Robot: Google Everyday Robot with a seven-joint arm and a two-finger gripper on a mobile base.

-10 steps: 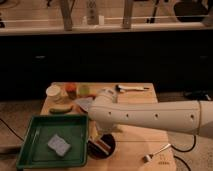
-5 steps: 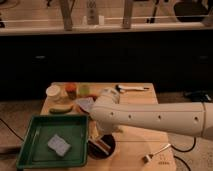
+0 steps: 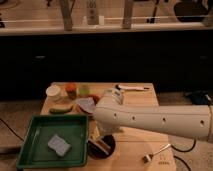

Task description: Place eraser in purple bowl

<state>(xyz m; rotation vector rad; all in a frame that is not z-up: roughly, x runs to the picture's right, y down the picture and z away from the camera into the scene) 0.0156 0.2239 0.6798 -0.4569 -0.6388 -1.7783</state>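
Observation:
The purple bowl (image 3: 102, 148) is a small, dark, glossy bowl near the table's front edge, just right of the green tray. The eraser (image 3: 103, 144) is a small block with a pale top over a reddish stripe. It sits inside the bowl's outline. My white arm (image 3: 150, 121) reaches in from the right and ends above the bowl. My gripper (image 3: 101, 133) hangs below the arm's end, directly over the bowl, pale and mostly hidden by the arm.
A green tray (image 3: 30, 150) at the front left holds a grey-blue sponge (image 3: 59, 145). Behind it are a white cup (image 3: 53, 91), an orange item (image 3: 71, 89), a green cup (image 3: 84, 90), a green vegetable (image 3: 61, 109) and a pale lavender thing (image 3: 86, 104). A utensil (image 3: 131, 87) lies at the back; a small tool (image 3: 156, 152) lies at the front right.

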